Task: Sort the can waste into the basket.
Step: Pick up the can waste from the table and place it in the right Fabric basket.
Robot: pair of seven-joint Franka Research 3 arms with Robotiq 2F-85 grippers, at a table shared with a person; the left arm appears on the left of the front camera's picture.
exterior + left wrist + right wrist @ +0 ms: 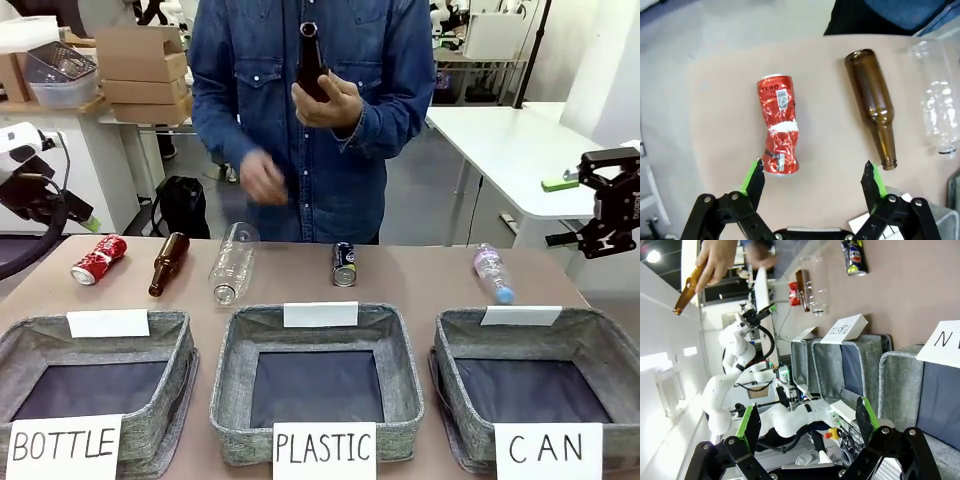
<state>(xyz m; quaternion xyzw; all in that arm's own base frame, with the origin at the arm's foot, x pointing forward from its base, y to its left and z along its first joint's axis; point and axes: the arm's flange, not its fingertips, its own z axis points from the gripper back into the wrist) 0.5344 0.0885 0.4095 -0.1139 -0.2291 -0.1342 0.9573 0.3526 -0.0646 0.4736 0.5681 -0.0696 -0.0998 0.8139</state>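
Stacked cardboard boxes (145, 70) are seen at ten o'clock and a white table (510, 150) at two o'clock; a grey floor (425, 200) and a black bag (185, 205) are shown beyond the tan counter (420, 285).

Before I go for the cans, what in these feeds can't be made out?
- Front view: the person's lower hand is motion-blurred.
- Front view: the CAN basket runs off the right edge; its label covers the near wall.
- Front view: the black can is too small to read its print.
- Left wrist view: the clear bottle is cut by the right edge.
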